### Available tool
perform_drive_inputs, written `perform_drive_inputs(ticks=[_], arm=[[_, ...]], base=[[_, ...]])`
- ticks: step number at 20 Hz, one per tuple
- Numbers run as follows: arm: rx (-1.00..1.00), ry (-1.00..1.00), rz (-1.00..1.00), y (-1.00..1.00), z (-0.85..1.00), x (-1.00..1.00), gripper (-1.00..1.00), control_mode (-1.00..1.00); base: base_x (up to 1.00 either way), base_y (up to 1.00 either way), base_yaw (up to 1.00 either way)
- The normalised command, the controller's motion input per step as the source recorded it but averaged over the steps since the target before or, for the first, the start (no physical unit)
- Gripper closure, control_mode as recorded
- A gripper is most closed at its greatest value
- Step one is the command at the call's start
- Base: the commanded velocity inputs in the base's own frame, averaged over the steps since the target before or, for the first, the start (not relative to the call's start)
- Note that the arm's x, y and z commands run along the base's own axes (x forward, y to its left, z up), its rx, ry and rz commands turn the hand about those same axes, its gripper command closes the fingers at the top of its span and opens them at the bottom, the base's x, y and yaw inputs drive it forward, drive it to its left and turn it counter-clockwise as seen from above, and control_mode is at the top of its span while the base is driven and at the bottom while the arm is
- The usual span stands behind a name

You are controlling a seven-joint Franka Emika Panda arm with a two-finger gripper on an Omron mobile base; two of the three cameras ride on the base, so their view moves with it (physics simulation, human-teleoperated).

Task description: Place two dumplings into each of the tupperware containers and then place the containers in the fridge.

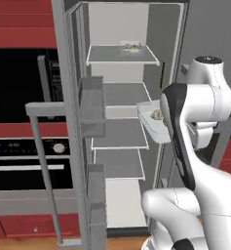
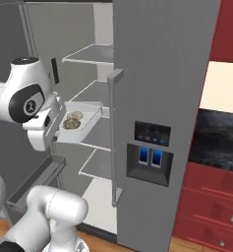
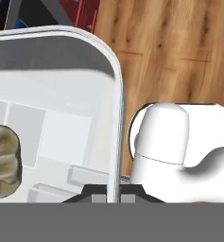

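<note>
Left base view: tall grey fridge [image 1: 170, 53] stands open, and one shallow white see-through tupperware container [image 1: 131, 47] with beige-grey lumps already sits on the top shelf. We're on the second shallow white tupperware container [image 1: 153, 122], held in the air at the fridge mouth, level with the middle shelves, with mottled beige-green dumplings [image 1: 157, 114] in it; the white arm covers its near end. Right base view: same container [image 2: 81, 124] juts from the hand toward the shelves, two dumplings [image 2: 72, 121] visible, tray roughly level. Hand view: gripper [image 3: 114, 189] is clamped shut on the container's thin rim [image 3: 119, 118], one dumpling [image 3: 2, 160] at the left edge; the finger tips are mostly cut off, so the bite depth is probably shallow. Next move as we judge it: push the tray in over a free shelf, keep it flat, lower until it rests, then release.
</note>
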Motion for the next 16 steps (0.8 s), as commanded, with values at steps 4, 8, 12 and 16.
perform_drive_inputs(ticks=[4, 8, 12, 16], arm=[[0.0, 0.0, 0.0, 0.0, 0.0, 0.0, 1.0, 1.0], [0.0, 0.0, 0.0, 0.0, 0.0, 0.0, 1.0, 1.0], [0.0, 0.0, 0.0, 0.0, 0.0, 0.0, 1.0, 1.0], [0.0, 0.0, 0.0, 0.0, 0.0, 0.0, 1.0, 1.0]], base=[[0.36, 0.06, 0.07], [0.61, 0.11, 0.01], [0.29, 0.29, 0.04], [0.65, 0.13, 0.0]])
